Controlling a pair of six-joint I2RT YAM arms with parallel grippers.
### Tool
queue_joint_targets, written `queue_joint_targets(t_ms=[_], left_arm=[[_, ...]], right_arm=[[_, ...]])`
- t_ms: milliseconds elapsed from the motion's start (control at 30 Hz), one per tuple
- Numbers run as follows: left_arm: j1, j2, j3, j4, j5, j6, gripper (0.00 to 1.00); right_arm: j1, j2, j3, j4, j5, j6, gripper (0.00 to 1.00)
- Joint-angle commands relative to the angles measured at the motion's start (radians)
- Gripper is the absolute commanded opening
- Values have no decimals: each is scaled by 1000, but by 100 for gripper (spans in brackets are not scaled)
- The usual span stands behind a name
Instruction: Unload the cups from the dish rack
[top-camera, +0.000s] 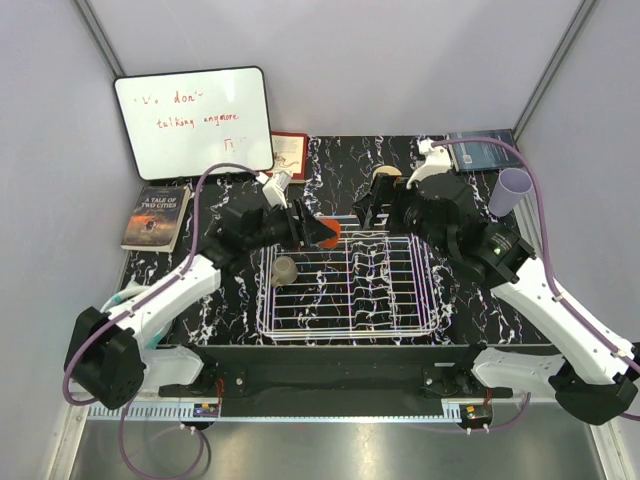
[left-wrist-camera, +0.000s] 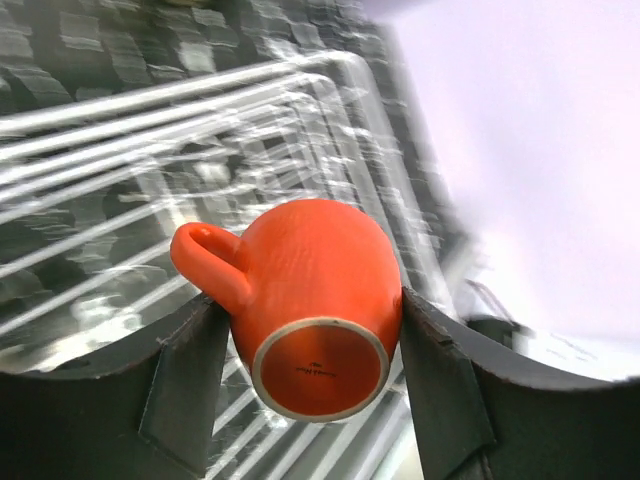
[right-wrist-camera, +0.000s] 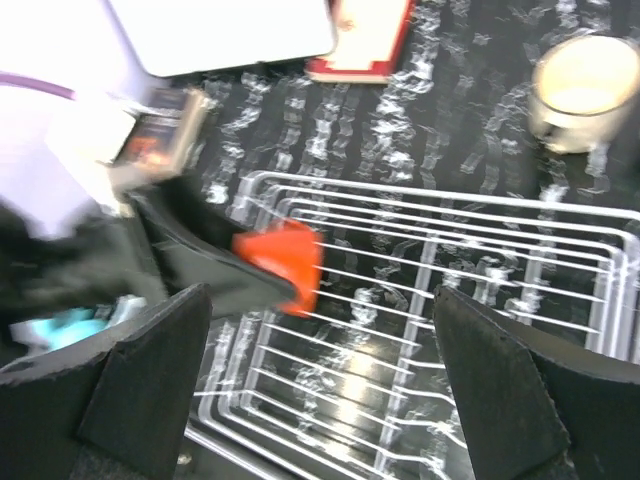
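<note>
- The orange cup is clamped across its body by the left gripper, above the rack's far left corner.
- It should be lifted clear of the wires, turned upright, and set down on the table before the grip is loosened.
- The right gripper is spread and empty.
- A grey cup sits in the rack.
</note>
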Motion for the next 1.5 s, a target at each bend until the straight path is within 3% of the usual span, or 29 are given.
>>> queue_joint_targets(t_ms=[0, 200, 333, 400, 467, 533, 1467], left_arm=[[21, -12, -120, 567, 278, -273, 0], [54, 103, -232, 1179, 347, -581, 0], [68, 206, -258, 1424, 339, -723, 0], [70, 253, -250, 1500, 339, -768, 0], [68, 273, -239, 1516, 349, -785, 0], [68, 287, -218, 1521, 370, -789, 0], [38, 218, -229, 1527, 422, -820, 0]], right_arm=[[-1, -7, 19, 101, -102, 63, 100], [-1, -56, -66, 191, -183, 119, 97], [-1, -79, -83, 204, -206, 135, 83], [-1, -91, -89, 211, -220, 137, 72], [-1, -97, -97, 217, -243, 142, 62], [-1, -102, -102, 225, -258, 151, 61], [-25, 27, -125, 308, -383, 180, 65]])
